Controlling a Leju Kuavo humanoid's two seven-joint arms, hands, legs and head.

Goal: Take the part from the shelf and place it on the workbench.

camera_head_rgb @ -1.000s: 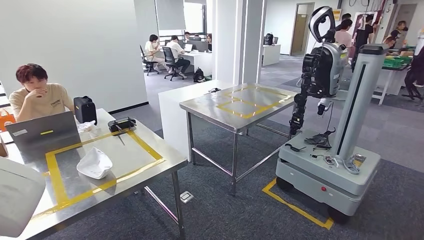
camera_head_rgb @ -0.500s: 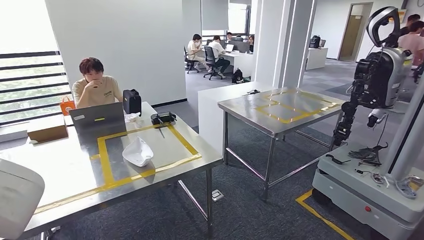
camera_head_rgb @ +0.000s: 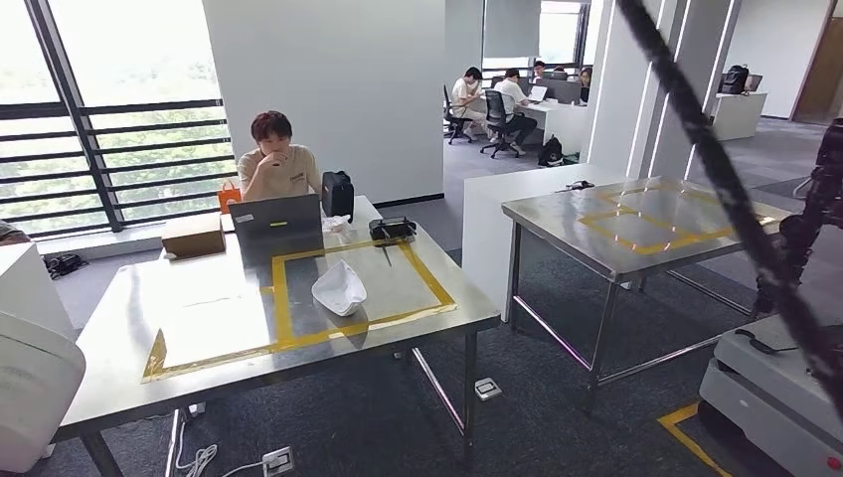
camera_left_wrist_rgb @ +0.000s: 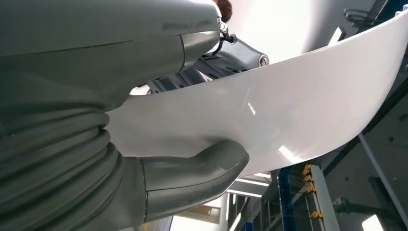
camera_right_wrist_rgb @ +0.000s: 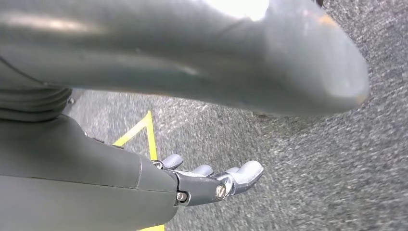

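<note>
From the head view I have the workbench (camera_head_rgb: 179,338) ahead and to the left, its yellow tape rectangle (camera_head_rgb: 298,298) facing me. A white moulded piece (camera_head_rgb: 339,288) already lies inside that rectangle. At the far side a person (camera_head_rgb: 278,164) sits behind a laptop (camera_head_rgb: 276,227). A second steel table (camera_head_rgb: 636,234) stands to the right. At the near left edge I see the white part (camera_head_rgb: 35,388) I'm carrying — a broad curved shell.

The left wrist view settles the grip: my left hand (camera_left_wrist_rgb: 159,130) holds the part (camera_left_wrist_rgb: 298,106), thumb under the shell and darker fingers (camera_left_wrist_rgb: 211,67) over its other face.

The right wrist view looks down at grey carpet and a yellow floor line (camera_right_wrist_rgb: 144,130); my right hand (camera_right_wrist_rgb: 211,180) hangs with fingers straight and apart, holding nothing.

So I judge the pick from the shelf done (the part is in hand). What's left is closing on the bench and setting the part down on it.
</note>
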